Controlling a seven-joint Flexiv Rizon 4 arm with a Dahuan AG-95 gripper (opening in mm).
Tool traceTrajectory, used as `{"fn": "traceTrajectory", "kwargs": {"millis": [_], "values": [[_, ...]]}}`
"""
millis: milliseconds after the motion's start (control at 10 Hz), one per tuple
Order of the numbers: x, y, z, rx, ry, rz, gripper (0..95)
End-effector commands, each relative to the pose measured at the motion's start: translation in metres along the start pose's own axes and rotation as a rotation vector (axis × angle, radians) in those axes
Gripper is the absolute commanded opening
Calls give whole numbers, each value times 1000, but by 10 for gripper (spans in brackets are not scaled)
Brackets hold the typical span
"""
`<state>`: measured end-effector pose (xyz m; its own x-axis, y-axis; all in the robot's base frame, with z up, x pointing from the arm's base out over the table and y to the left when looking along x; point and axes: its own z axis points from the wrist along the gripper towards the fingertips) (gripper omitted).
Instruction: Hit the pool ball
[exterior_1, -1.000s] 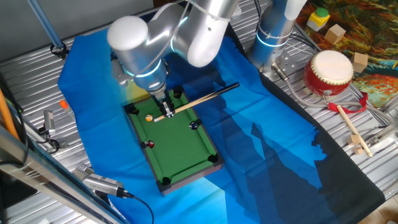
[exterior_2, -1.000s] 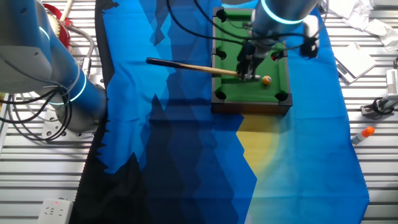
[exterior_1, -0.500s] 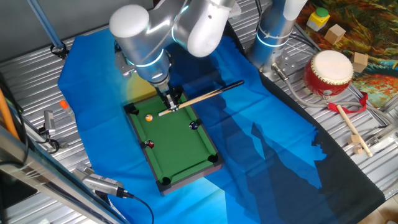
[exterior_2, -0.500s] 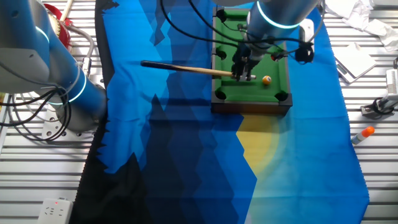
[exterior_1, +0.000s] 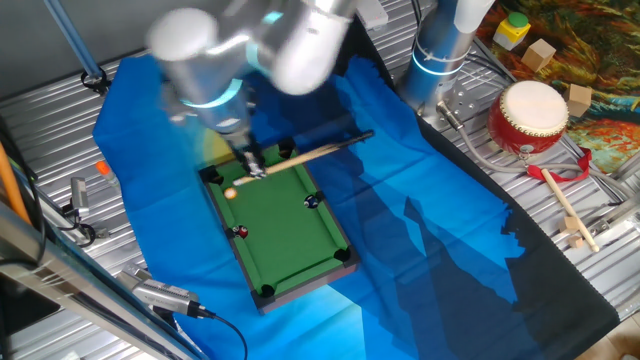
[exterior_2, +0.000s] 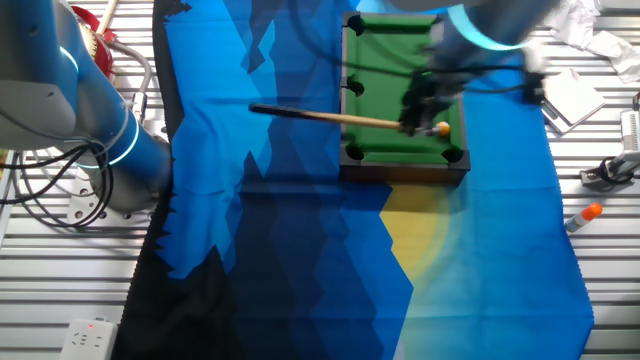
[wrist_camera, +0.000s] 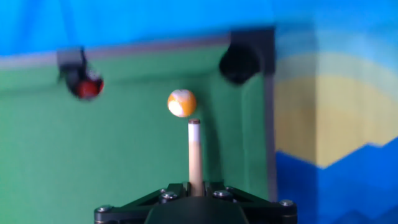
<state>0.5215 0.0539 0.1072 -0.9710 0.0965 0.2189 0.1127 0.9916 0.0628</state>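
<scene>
clenched on the wooden cue stick (exterior_1: 305, 155), the claw (exterior_1: 250, 166) hangs blurred over the small pool table (exterior_1: 300, 235). the stick's pale tip pokes out ahead of the claw, and the pool ball (wrist_camera: 181, 102) sits just beyond that tip, very near or touching it, close to a corner pocket (wrist_camera: 238, 63). a red ball (wrist_camera: 86, 88) lies off to one side.

Silver arm (exterior_1: 190, 60), rounded joints, glowing cyan rings; black hand (wrist_camera: 195, 208) housing with screws.
</scene>
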Motion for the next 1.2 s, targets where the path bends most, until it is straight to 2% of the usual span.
{"fn": "traceTrajectory", "kwargs": {"millis": [100, 800, 1000, 1200], "values": [[-5, 2, -4, -9, -8, 13, 0], [-1, 4, -7, -10, -17, 10, 0], [3, 11, -14, 24, -22, 27, 0], [-4, 27, -19, 20, -41, 61, 0]]}}
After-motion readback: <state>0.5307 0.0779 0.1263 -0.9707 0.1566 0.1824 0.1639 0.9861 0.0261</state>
